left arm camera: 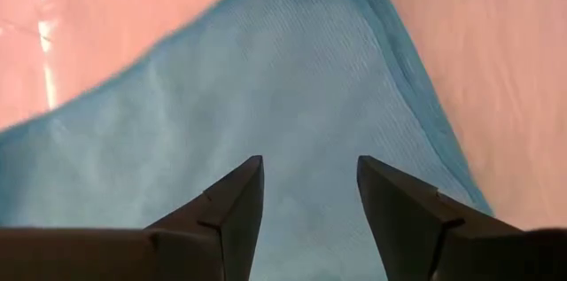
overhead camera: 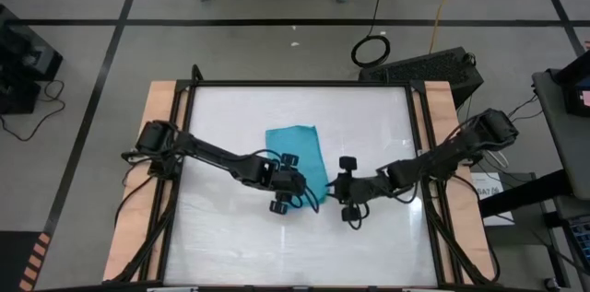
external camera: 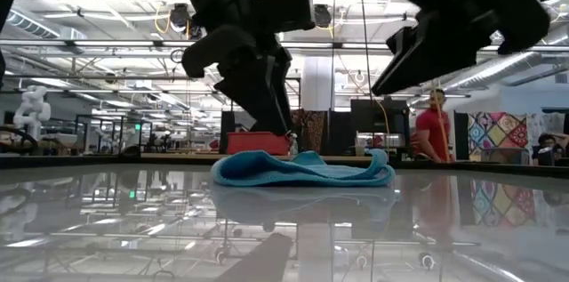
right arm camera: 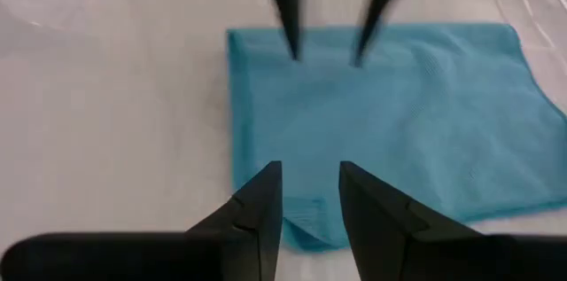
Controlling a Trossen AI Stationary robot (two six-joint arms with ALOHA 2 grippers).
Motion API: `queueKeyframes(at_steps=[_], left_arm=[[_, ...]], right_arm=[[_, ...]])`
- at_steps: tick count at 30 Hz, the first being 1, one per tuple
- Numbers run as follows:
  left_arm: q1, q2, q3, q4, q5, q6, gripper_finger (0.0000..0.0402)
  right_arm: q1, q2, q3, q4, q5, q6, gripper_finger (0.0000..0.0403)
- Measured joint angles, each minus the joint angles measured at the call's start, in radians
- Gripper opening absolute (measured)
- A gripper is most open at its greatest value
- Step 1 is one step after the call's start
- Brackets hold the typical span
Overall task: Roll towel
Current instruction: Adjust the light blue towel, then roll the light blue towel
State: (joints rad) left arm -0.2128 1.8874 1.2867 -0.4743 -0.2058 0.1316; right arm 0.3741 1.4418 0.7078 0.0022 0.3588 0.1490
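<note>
The teal-blue towel (overhead camera: 295, 152) lies flat on the glossy table a little left of centre; it also shows in the low view (external camera: 302, 168). My left gripper (left arm camera: 308, 164) is open, pointing down over the towel's near right part, with its fingertips (right arm camera: 292, 50) above the cloth. My right gripper (right arm camera: 310, 167) is open and empty, just right of the towel (right arm camera: 390, 113) and above its near corner; in the high view (overhead camera: 330, 188) it faces the left gripper (overhead camera: 309, 191). My left gripper comes at the towel from above with both fingers spread over its top face (left arm camera: 306, 95), near the towel's right edge. The fingertips hover above the cloth. The tips do not touch it.
A black frame (overhead camera: 304, 83) borders the table, with wooden strips (overhead camera: 161, 126) on both sides. Bare glossy surface lies left of, right of and nearer than the towel. Beyond the far edge stand a red box (external camera: 258, 142) and a person in a red shirt (external camera: 433, 131).
</note>
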Motion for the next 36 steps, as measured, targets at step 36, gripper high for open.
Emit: queueKeyframes(at_steps=[36], left_arm=[[-0.149, 0.073, -0.004, -0.094, -0.011, -0.011, 0.0191]], right_arm=[[0.073, 0.235, -0.002, 0.266, -0.08, 0.057, 0.0105]])
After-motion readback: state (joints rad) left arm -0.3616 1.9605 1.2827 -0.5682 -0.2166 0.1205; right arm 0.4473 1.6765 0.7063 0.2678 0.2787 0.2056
